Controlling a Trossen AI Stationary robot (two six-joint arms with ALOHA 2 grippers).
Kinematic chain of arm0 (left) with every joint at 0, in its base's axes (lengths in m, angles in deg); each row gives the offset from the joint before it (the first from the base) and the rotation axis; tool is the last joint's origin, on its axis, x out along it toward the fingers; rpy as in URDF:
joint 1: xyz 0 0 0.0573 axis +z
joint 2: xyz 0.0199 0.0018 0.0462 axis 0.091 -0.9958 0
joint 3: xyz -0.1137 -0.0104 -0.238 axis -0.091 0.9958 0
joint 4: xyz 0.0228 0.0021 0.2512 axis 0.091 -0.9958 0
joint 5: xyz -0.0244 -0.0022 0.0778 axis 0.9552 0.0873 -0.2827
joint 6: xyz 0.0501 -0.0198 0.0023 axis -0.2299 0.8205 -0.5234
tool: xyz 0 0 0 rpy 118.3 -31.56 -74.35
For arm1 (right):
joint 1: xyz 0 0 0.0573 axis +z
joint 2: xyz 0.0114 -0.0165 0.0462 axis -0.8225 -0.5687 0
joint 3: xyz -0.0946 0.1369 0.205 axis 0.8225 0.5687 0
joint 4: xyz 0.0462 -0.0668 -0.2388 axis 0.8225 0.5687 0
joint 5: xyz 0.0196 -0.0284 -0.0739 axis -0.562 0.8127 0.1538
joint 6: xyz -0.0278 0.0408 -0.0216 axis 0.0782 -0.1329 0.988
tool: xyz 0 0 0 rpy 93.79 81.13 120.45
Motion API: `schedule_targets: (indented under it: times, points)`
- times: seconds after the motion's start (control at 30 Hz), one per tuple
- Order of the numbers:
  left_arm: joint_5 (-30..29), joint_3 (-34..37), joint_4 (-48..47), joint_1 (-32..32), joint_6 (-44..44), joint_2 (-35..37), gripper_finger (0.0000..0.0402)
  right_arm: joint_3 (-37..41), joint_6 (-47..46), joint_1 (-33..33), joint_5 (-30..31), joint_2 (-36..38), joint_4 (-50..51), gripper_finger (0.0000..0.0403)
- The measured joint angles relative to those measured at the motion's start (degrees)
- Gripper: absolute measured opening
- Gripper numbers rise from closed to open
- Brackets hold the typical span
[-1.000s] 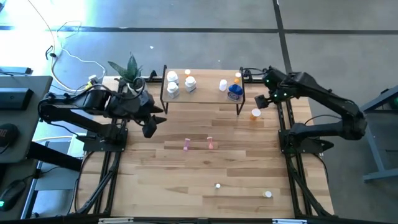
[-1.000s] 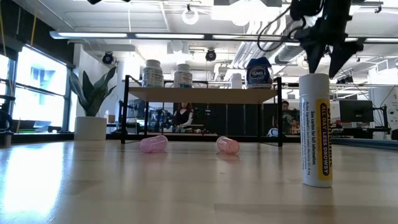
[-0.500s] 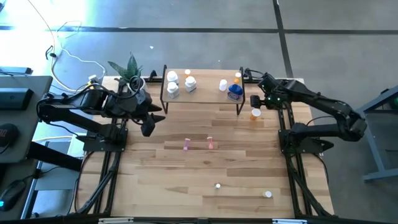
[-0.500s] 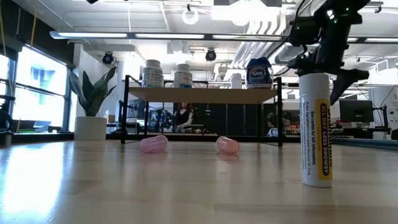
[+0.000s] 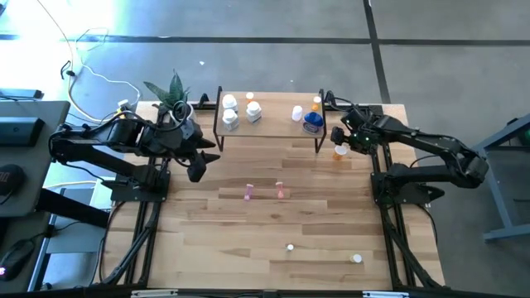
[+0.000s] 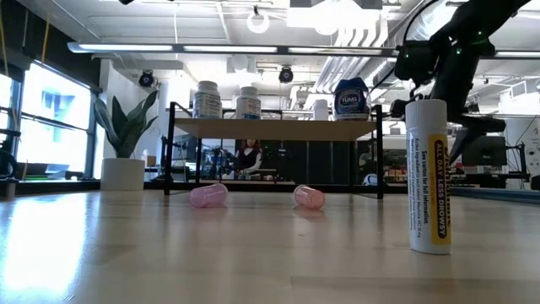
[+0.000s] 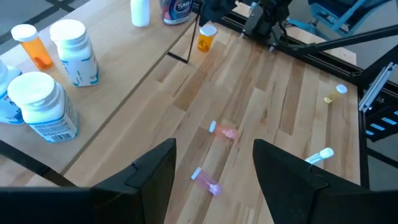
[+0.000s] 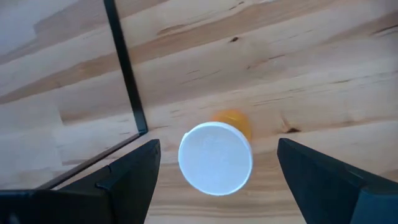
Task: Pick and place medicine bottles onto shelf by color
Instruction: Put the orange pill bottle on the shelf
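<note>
Orange bottle (image 8: 219,155) stands just beside the shelf (image 5: 269,126) leg, so the spread, empty right gripper (image 5: 342,142) may clip it or topple the bottle.

Part-open left pincer (image 7: 214,168) off to the left of two pink bottles (image 7: 222,131) lying on table (image 7: 273,87).

"TUMS" on blue bottle (image 6: 351,99), "ALL DAY LESS DROWSY" on white tube (image 6: 428,177)

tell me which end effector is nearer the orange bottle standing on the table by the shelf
Right. The right end effector hovers open directly over the orange bottle, beside the shelf. The left end effector waits off the shelf's opposite end.
</note>
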Motion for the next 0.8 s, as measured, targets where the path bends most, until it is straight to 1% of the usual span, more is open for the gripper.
schedule_targets:
  times: [0.37, 0.63, 0.8]
  points:
    - [0.00, 0.00, 0.00, 0.00, -0.04, -0.02, 0.0204, 1.93, -1.17, 0.00, 1.77, -0.46, -2.69, 0.0314]
    - [0.00, 0.00, 0.00, 0.00, -0.06, -0.02, 0.0204, 1.93, -0.84, 0.02, 1.16, -4.63, -4.02, 0.0314]
    - [0.00, 0.00, 0.00, 0.00, -0.06, -0.02, 0.0204, 1.93, -0.83, 0.02, 0.78, -5.35, -3.88, 0.0314]
